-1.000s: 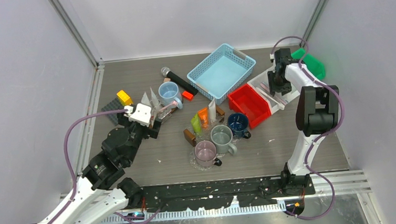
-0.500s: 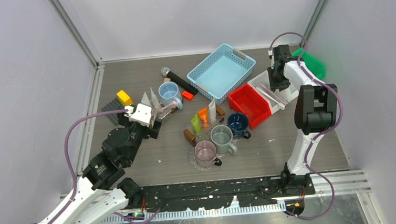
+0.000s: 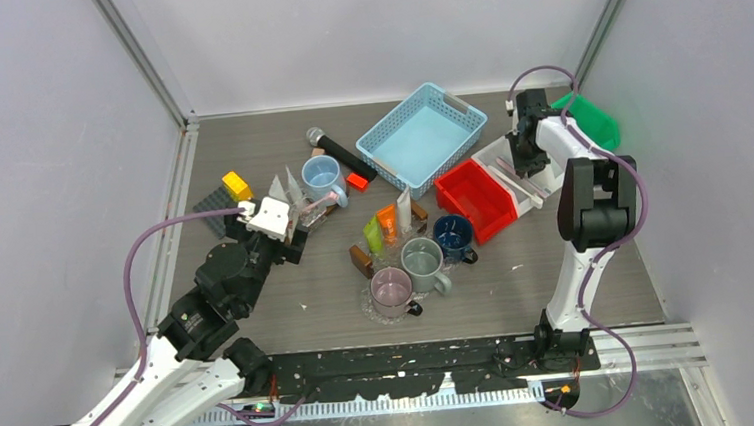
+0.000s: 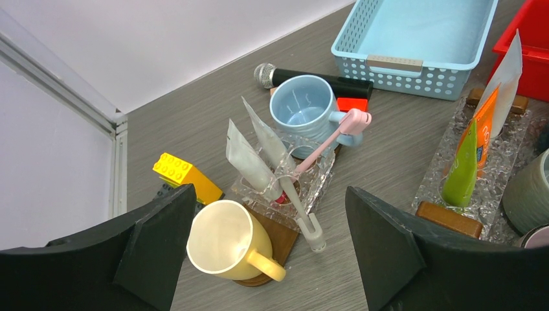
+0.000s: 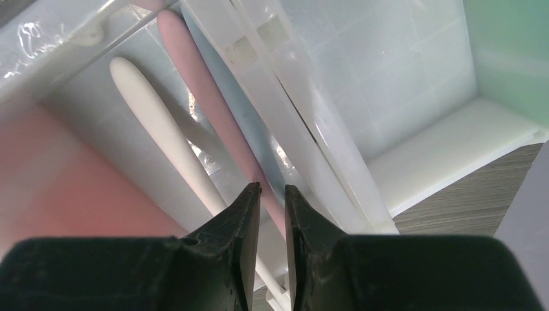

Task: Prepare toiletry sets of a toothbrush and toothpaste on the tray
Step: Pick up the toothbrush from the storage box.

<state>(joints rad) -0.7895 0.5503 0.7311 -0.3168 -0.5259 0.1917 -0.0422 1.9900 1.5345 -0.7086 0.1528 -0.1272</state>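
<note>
Grey wood-grain tabletop (image 3: 518, 283), far right: my right gripper (image 5: 272, 194) is nose-down in the white bin (image 5: 421, 162). Its fingers are nearly together astride the pink toothbrush (image 5: 207, 97), seemingly pinching the handle. The brush lies flat, long axis along the divider (image 5: 291, 110), parallel to the white toothbrush (image 5: 162, 129) just beside it; its bristle end is out of view. My left gripper (image 4: 268, 194) hangs spread wide, empty, over the yellow mug (image 4: 223, 246).

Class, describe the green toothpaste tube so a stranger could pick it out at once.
Find the light blue plastic basket at the back of the table. In front of it, a clear textured tray holds three standing tubes. The green toothpaste tube is the only green one, at the row's near left end, beside the orange tube.
</note>
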